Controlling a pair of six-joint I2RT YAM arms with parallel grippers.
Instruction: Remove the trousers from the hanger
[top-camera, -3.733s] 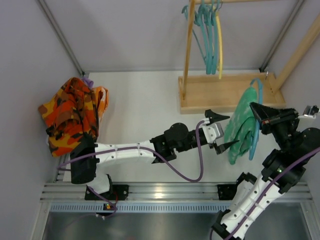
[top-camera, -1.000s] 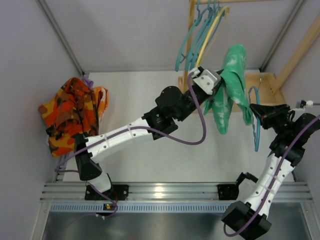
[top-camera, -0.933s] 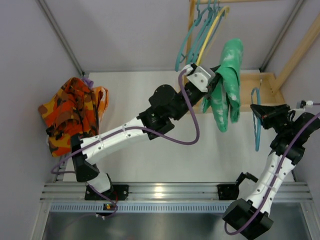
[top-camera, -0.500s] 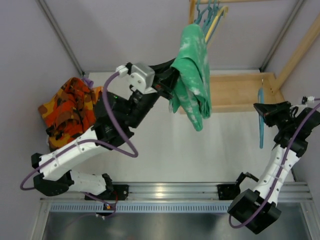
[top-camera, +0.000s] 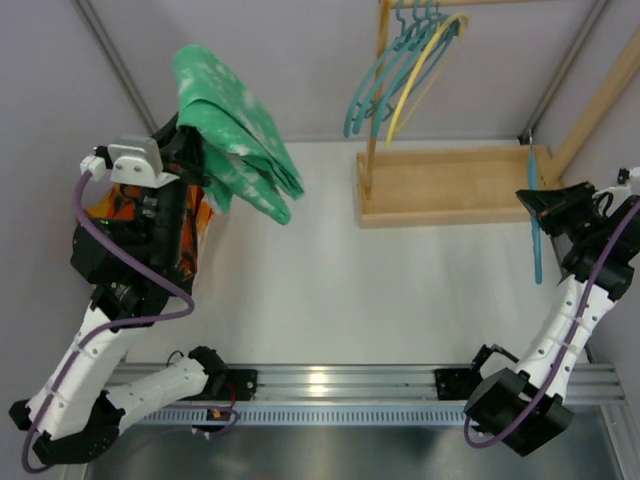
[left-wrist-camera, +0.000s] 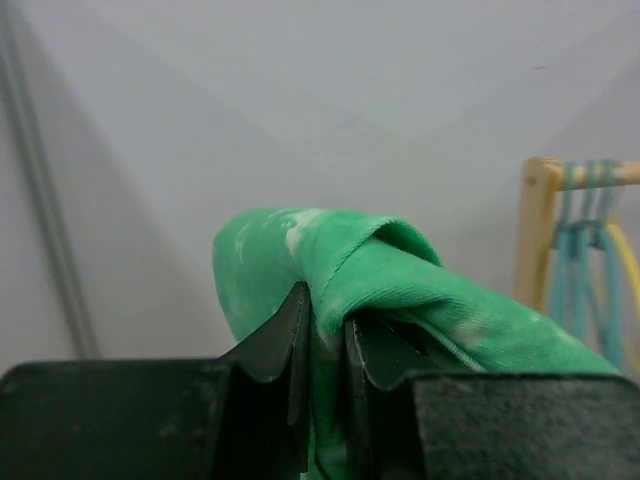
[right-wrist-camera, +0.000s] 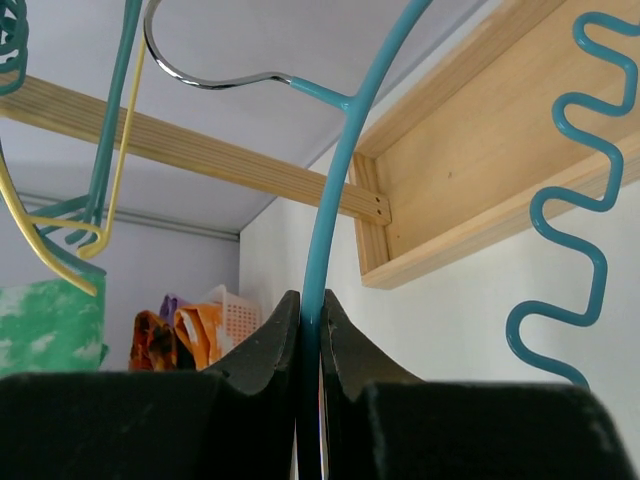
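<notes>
The left claw (left-wrist-camera: 325, 302) pinches green trousers (top-camera: 236, 132) near orange trousers (top-camera: 198, 218); right claw (right-wrist-camera: 310, 302) pinches teal hanger (right-wrist-camera: 336, 178).

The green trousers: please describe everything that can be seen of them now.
The green trousers are soft cloth, green mottled with white, bunched in loose folds. The left tool is shut on one fold and holds them high in the air over the left side of the table, near the orange patterned garment; the free end droops to the right. Nothing else touches them. They are off the teal hanger, which the right tool grips.
</notes>
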